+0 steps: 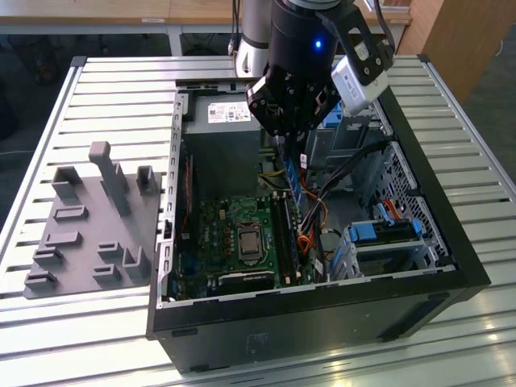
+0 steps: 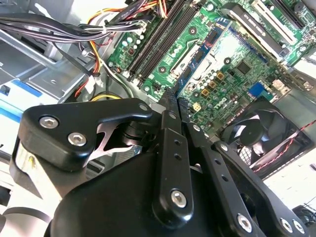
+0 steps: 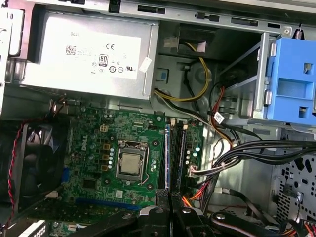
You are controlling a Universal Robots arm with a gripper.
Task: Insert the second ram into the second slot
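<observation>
the main risk is the ram stick [image 1: 297, 193] coming down a little off to one side and landing on the rim of the wrong slot, or between two of the slots [image 1: 282, 235], since they lie close together on the motherboard [image 1: 234, 234]. pressed there, the stick could bend or slip in the grip. a second risk is the bundle of cables [image 1: 316, 214] just beside the slots on the exterior view's right: a loose wire under the stick's edge would stop it seating. if one end goes in before the other, it may jam crooked.

the gripper [image 1: 290, 141] is closed tight on the stick, over the open computer case. in the first wrist view the stick [image 3: 168, 158] shows edge-on as a thin blue line running out from the gripper [image 3: 170, 210], its long axis in line with the slots [image 3: 181, 148] and just beside them. i cannot tell whether it is level or tipped, nor whether it touches the board.
</observation>
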